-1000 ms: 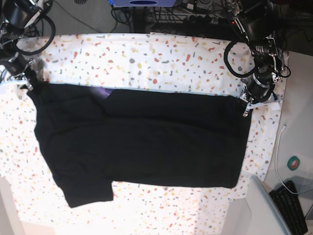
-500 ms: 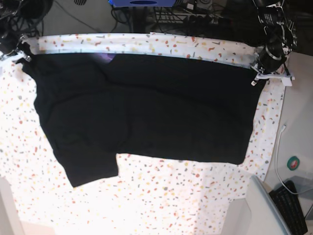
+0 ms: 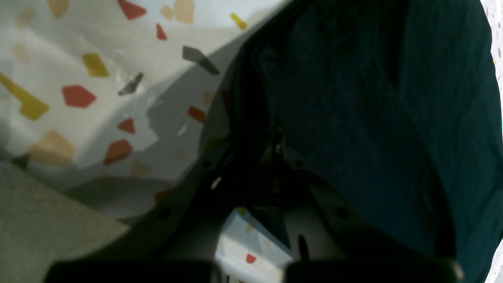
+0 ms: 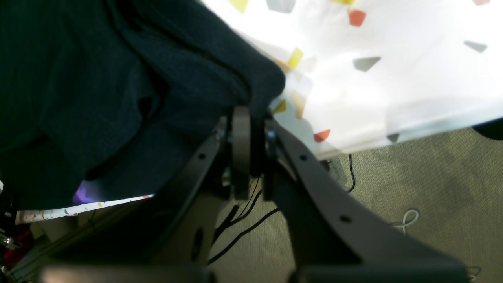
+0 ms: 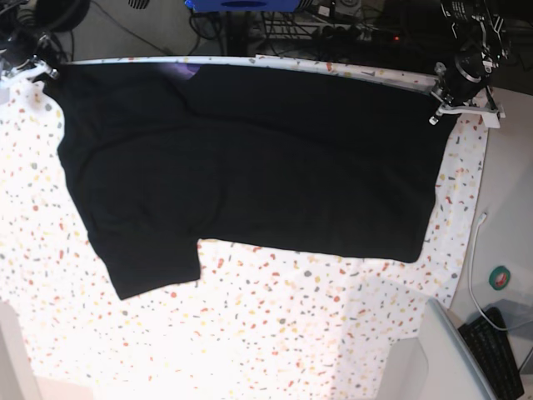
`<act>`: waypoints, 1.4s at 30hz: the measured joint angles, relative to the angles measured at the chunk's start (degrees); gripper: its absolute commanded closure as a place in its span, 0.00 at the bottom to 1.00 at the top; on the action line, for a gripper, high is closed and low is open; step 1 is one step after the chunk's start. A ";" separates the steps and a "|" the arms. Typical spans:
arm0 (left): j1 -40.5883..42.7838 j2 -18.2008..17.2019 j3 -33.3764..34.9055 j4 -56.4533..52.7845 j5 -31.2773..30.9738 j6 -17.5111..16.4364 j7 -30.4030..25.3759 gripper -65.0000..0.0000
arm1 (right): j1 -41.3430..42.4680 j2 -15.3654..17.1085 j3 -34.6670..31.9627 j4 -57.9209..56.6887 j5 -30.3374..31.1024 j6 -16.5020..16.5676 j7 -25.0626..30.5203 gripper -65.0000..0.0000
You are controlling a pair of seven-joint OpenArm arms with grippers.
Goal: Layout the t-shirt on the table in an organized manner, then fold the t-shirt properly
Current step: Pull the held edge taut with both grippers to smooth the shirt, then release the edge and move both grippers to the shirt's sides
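Observation:
The black t-shirt (image 5: 250, 167) lies spread across the speckled table (image 5: 250, 333), its upper edge reaching the table's far edge. A bit of purple print (image 5: 185, 73) shows at that edge. My left gripper (image 5: 441, 93) is shut on the shirt's far right corner; in the left wrist view the dark cloth (image 3: 353, 98) runs into the jaws of that gripper (image 3: 271, 157). My right gripper (image 5: 43, 67) is shut on the shirt's far left corner; the right wrist view shows the cloth (image 4: 157, 78) pinched in that gripper (image 4: 251, 118) over the table's edge.
A keyboard (image 5: 500, 350) and a green tape roll (image 5: 500, 277) lie off the table at the right, with a white cable (image 5: 476, 250). Cables and equipment (image 5: 316, 21) stand behind the far edge. Grey floor (image 4: 393, 196) lies beyond the table edge.
Both grippers have pulled the shirt's upper edge away from the camera to the table's far edge. The shirt now lies more stretched and covers the far strip of table.

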 measured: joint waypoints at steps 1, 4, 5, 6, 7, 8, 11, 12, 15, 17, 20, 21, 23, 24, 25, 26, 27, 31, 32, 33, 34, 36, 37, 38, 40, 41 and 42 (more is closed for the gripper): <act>0.02 0.00 0.00 0.00 0.00 0.00 0.02 0.97 | 0.00 0.04 0.02 0.00 0.00 0.00 0.00 0.96; 0.09 0.17 -2.27 0.00 0.00 0.00 -0.13 0.55 | -0.07 0.11 0.02 0.81 -0.44 -0.07 0.33 0.57; 0.17 0.15 -4.07 -0.02 0.17 0.00 -0.42 0.49 | -0.31 0.15 0.02 2.05 -0.81 -0.07 0.28 0.47; 0.39 0.04 -5.90 -0.02 0.20 0.55 -0.74 0.48 | -0.33 0.31 0.13 3.39 -0.81 -0.07 0.42 0.40; 0.63 -0.09 -7.39 -0.07 0.26 0.85 -0.83 0.48 | -0.28 0.33 0.72 4.44 -0.70 -0.07 0.55 0.38; 0.68 -0.13 -9.03 -0.07 0.26 0.83 -0.72 0.49 | -0.11 0.20 1.77 5.51 -0.66 -0.07 0.72 0.39; 0.22 -0.42 -13.03 -0.02 0.42 0.85 -0.44 0.50 | 0.04 0.13 4.37 8.33 -0.70 -0.07 0.57 0.44; -0.22 -1.22 -13.68 -0.09 0.70 0.87 -0.20 0.51 | -0.09 0.31 4.76 9.57 -1.03 -0.09 0.35 0.45; -1.14 -4.70 -13.77 0.11 0.70 0.87 -0.66 0.58 | 1.40 2.03 4.72 12.04 -1.25 -0.11 -0.26 0.52; -1.27 -7.02 -10.51 1.16 1.11 1.29 -1.07 0.66 | 5.27 4.48 2.27 11.87 -1.81 -0.48 -0.15 0.56; -3.32 -9.40 -1.57 2.93 4.42 0.85 -0.79 0.75 | 13.60 9.99 -7.98 8.22 -6.10 0.13 1.36 0.56; -4.70 -9.62 1.14 3.08 5.49 0.70 -0.63 0.76 | 16.59 10.91 -11.47 5.90 -9.14 -0.22 2.25 0.56; -7.45 -9.55 4.46 3.28 7.58 -0.24 -0.72 0.76 | 21.97 11.65 -19.37 0.02 -14.67 0.07 7.17 0.48; -8.44 -9.55 5.31 3.28 8.20 -0.13 -0.85 0.76 | 24.26 11.63 -23.47 -3.48 -17.99 0.63 9.81 0.43; -8.94 -9.57 5.97 3.39 8.96 -0.04 -0.90 0.76 | 26.23 11.41 -26.75 -6.99 -21.86 0.48 11.93 0.39; -9.31 -9.73 6.60 3.41 9.03 -0.02 -0.79 0.76 | 28.20 11.26 -29.22 -10.78 -25.44 0.11 13.88 0.36; -9.40 -9.68 6.78 3.37 9.18 0.70 -0.63 0.76 | 29.92 10.82 -30.29 -13.97 -27.98 0.46 15.23 0.35; -10.10 -9.88 6.82 3.19 9.38 0.85 -0.44 0.67 | 34.71 11.54 -30.80 -25.09 -31.93 -0.26 19.21 0.35; -10.36 -9.92 6.82 3.21 9.14 0.70 -0.48 0.62 | 34.88 11.87 -30.86 -26.43 -31.82 -0.28 20.59 0.35; -10.49 -9.97 6.80 3.21 9.03 0.52 -0.46 0.56 | 34.91 12.09 -30.91 -27.36 -31.58 -0.28 21.62 0.35; -10.49 -10.01 6.78 3.21 9.03 0.55 -0.48 0.50 | 34.88 12.11 -30.91 -28.20 -31.74 -0.26 21.77 0.35; -10.32 -10.01 6.64 3.19 9.40 0.83 -0.39 0.42 | 34.77 11.82 -30.97 -29.18 -31.80 -0.31 23.06 0.35; -10.27 -9.99 6.64 3.17 9.40 0.81 -0.44 0.42 | 34.86 11.76 -31.06 -29.46 -31.74 -0.28 23.28 0.35; -10.45 -10.01 6.64 2.56 9.35 0.79 -0.50 0.43 | 35.08 11.76 -31.08 -29.86 -31.67 -0.28 23.28 0.36; -11.61 -9.97 6.75 0.83 9.42 0.83 -0.28 0.43 | 35.23 11.78 -31.08 -30.16 -31.58 -0.28 23.28 0.36; -12.17 -9.99 6.75 -0.15 9.38 0.76 -0.33 0.43 | 35.23 11.76 -31.06 -30.16 -31.56 -0.28 23.30 0.42; -12.70 -9.97 6.80 -0.90 9.27 0.72 -0.33 0.43 | 35.21 11.76 -31.06 -30.16 -31.58 -0.31 23.50 0.49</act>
